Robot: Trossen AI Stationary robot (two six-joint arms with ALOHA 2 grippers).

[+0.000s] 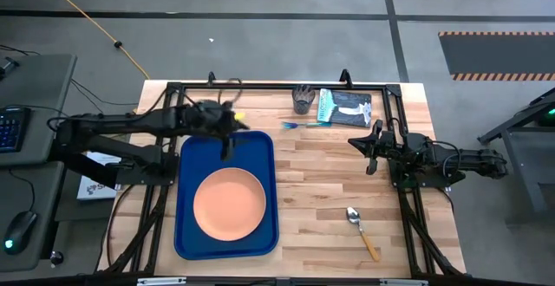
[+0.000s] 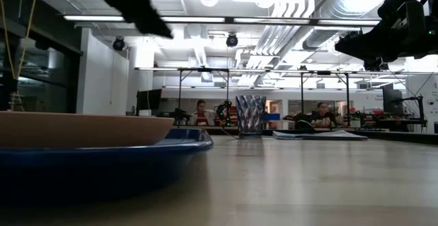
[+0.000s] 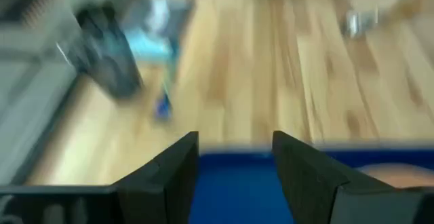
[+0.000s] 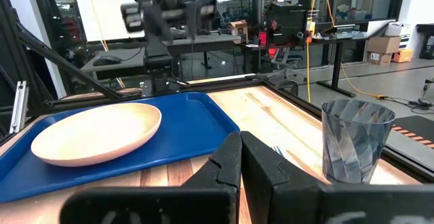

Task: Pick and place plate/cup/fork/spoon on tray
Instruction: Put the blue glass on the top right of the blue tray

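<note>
The peach-orange plate (image 1: 230,204) lies flat in the dark-blue tray (image 1: 195,234) on the table's left half. My left gripper (image 1: 228,150) hangs open and empty above the tray's far edge (image 3: 237,176). My right gripper (image 1: 360,143) is shut and empty, held above the table at the right, pointing toward the tray. The dark see-through cup (image 1: 303,98) stands upright at the far edge and also shows in the right wrist view (image 4: 356,139). The light-blue fork (image 1: 303,125) lies on the table just near of the cup. The orange-handled spoon (image 1: 362,232) lies at the near right.
A flat teal-and-black packet (image 1: 345,107) lies right of the cup at the far edge. Black frame rails (image 1: 403,191) run along the table's sides. Bare wood (image 1: 316,182) lies between the tray and the spoon. People sit in the room beyond the table (image 2: 200,109).
</note>
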